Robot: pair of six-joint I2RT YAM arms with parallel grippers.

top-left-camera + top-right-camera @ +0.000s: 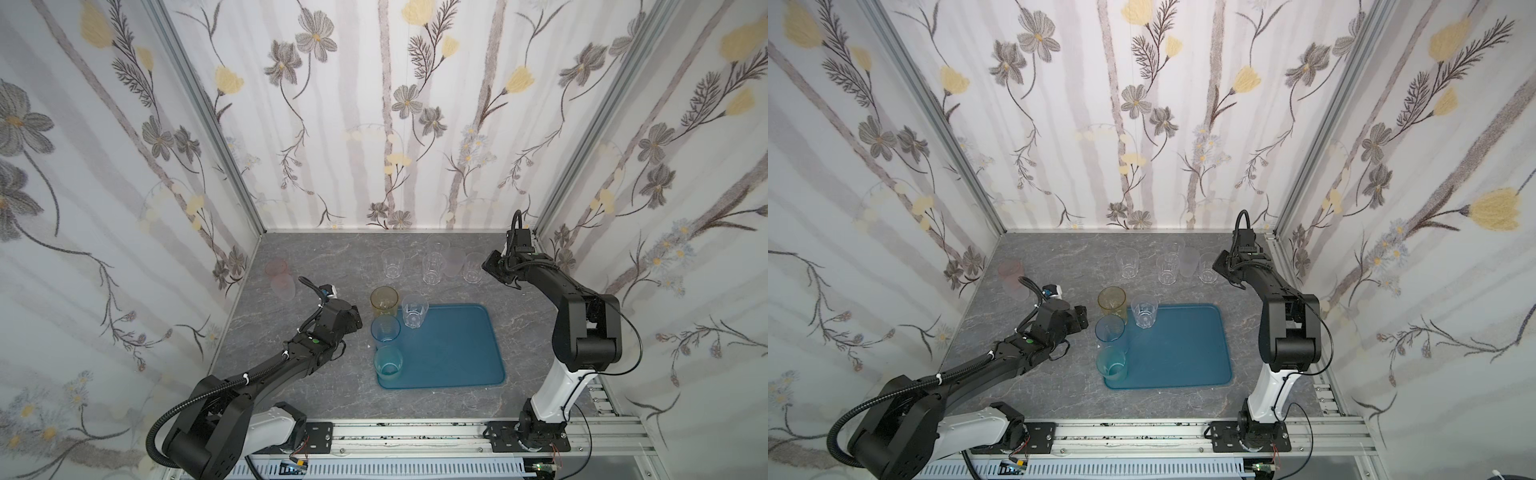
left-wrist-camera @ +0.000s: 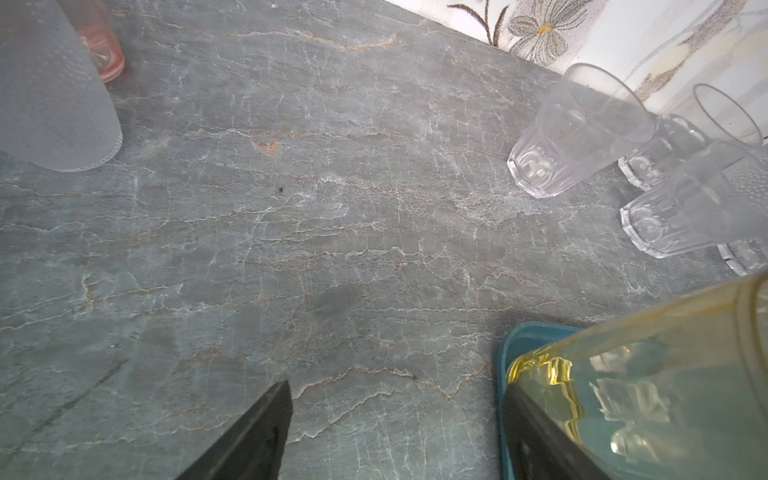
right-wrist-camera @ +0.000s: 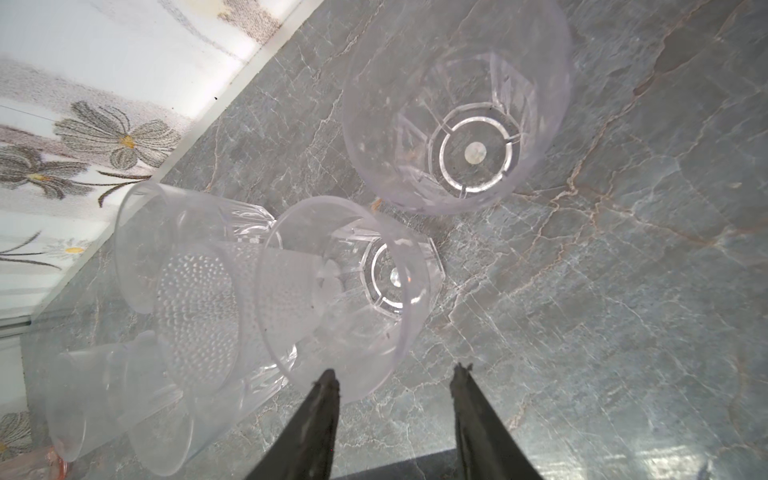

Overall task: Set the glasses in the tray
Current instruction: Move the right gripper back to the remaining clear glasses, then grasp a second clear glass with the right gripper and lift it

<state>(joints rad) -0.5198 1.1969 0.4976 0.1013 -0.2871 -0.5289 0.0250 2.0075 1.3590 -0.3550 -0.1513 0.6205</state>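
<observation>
Far left: pink glass [image 1: 276, 266] and frosted glass [image 1: 283, 286] on the surface [image 1: 324, 257], off the tray [image 1: 457, 357].
Left hand [image 1: 356, 319]: fingers apart, empty, beside the amber glass [image 1: 384, 301].
Tray: amber glass, blue glass [image 1: 385, 328], teal glass [image 1: 388, 363] and clear glass [image 1: 414, 311] along its left edge.
Right hand [image 1: 491, 266]: fingers apart, empty, by the back glasses [image 1: 473, 268].

1. Tray [image 1: 457, 353]: plain teal-blue.
2. Yellow glass [image 1: 384, 301]: see-through amber; the light blue glass [image 1: 385, 328] and teal glass [image 1: 388, 363] are tinted too.
3. Pink glass [image 2: 102, 45]: pale rose.
4. Frosted glass [image 3: 199, 299]: whitish, covered in tiny dots.
5. Clear glass [image 3: 457, 104]: colourless, with cut facets at the base.
6. Table [image 1: 316, 257]: grey marble pattern with pale and rust veins.
7. Wallpaper [image 1: 374, 104]: white with grey stripes and grey and yellow flowers.
8. Robot arms [image 1: 582, 316]: black with white lower sections.
</observation>
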